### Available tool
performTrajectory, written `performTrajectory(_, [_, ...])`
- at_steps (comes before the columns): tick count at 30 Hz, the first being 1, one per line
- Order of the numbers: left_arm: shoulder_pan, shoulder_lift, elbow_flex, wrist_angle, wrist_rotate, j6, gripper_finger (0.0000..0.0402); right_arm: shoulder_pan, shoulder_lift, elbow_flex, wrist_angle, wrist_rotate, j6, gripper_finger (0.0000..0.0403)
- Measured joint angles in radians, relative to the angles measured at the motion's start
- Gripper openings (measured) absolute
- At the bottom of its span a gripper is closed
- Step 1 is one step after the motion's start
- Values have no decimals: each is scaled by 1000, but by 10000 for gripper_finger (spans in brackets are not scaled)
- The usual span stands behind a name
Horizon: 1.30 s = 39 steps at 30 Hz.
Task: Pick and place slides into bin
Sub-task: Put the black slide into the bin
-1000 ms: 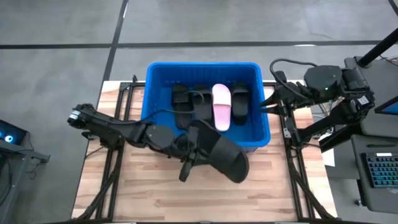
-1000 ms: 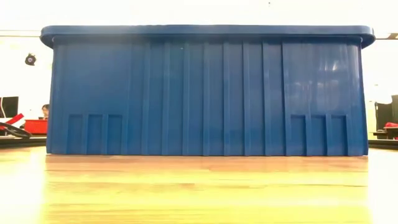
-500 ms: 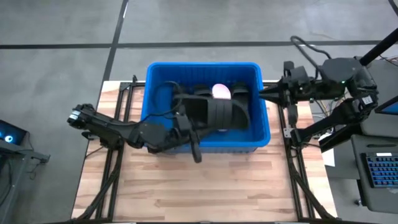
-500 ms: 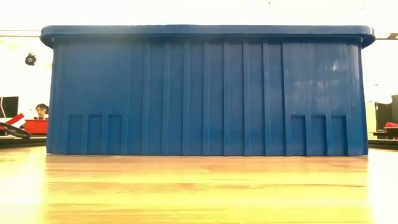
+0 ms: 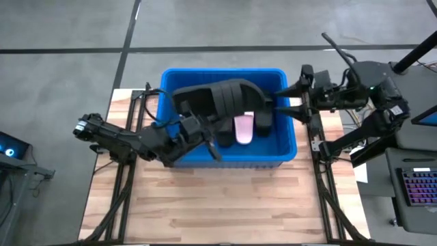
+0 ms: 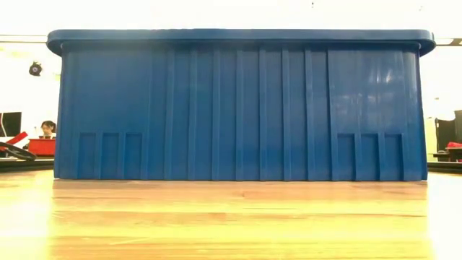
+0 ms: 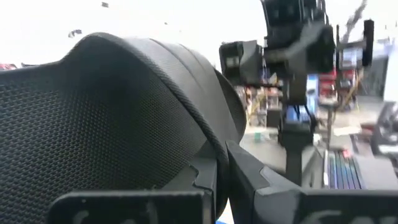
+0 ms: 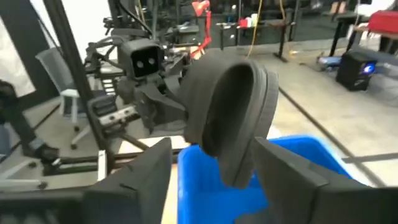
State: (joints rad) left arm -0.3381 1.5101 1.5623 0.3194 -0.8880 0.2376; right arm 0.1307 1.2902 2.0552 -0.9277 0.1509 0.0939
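Observation:
The blue bin (image 5: pixel 290 147) stands at the table's far middle; the low view shows only its near wall (image 6: pixel 238 108). Inside lie a pale pink slide (image 5: pixel 244 128) and black slides (image 5: pixel 266 123). My left gripper (image 5: pixel 199 121) reaches in over the near wall, shut on another black slide (image 5: pixel 222 99) raised above the bin. My right gripper (image 5: pixel 292 102) hovers open at the bin's right rim, pointing level toward the table's left. The raised slide (image 8: pixel 233 112) is just ahead of its fingers, apart from them. My left gripper pinches one edge of the black slide (image 7: pixel 208 158) between its two fingers, at the slide's near left part. The fingers come slanting from the table's near left, roughly level. The slide is lifted clear above the bin and stretches toward the table's right.
Bare wooden table (image 5: pixel 225 205) lies in front of the bin. Black frame rails (image 5: pixel 126 184) run along both table sides. A keyboard (image 5: pixel 416 191) and stands sit off the table's right. A person shows far behind in the low view (image 6: pixel 48 128).
My left gripper has risen and swung from in front of the bin over its near wall, its wrist rolling. The black slide went from high over the table to higher above the bin. My right gripper has tipped up toward level and opened.

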Motion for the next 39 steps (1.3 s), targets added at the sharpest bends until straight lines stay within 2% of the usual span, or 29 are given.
performTrajectory(3, [9, -3, 0, 85, -2, 53, 0, 0, 26, 0, 43, 33, -38, 235])
performTrajectory(5, [14, -3, 0, 141, -2, 112, 0, 0, 43, 0, 84, 107, -50, 248])
performTrajectory(8, [20, -3, 0, 226, -2, 191, 0, -6, 60, 0, 157, 204, -46, 257])
performTrajectory(10, [25, -3, 0, 285, 11, 234, 0, -17, 67, 0, 229, 217, -50, 258])
performTrajectory(16, [32, -5, 0, 416, 102, 323, 0, -40, 86, -1, 406, 204, -95, 247])
performTrajectory(22, [64, -8, 5, 465, 160, 321, 0, -61, 115, -2, 516, 35, -105, 237])
performTrajectory(33, [83, -8, 10, 489, 356, 319, 0, -75, 171, -4, 560, 32, -163, 239])
performTrajectory(39, [84, -9, 10, 484, 358, 292, 0, -84, 180, -3, 613, 25, -213, 232])
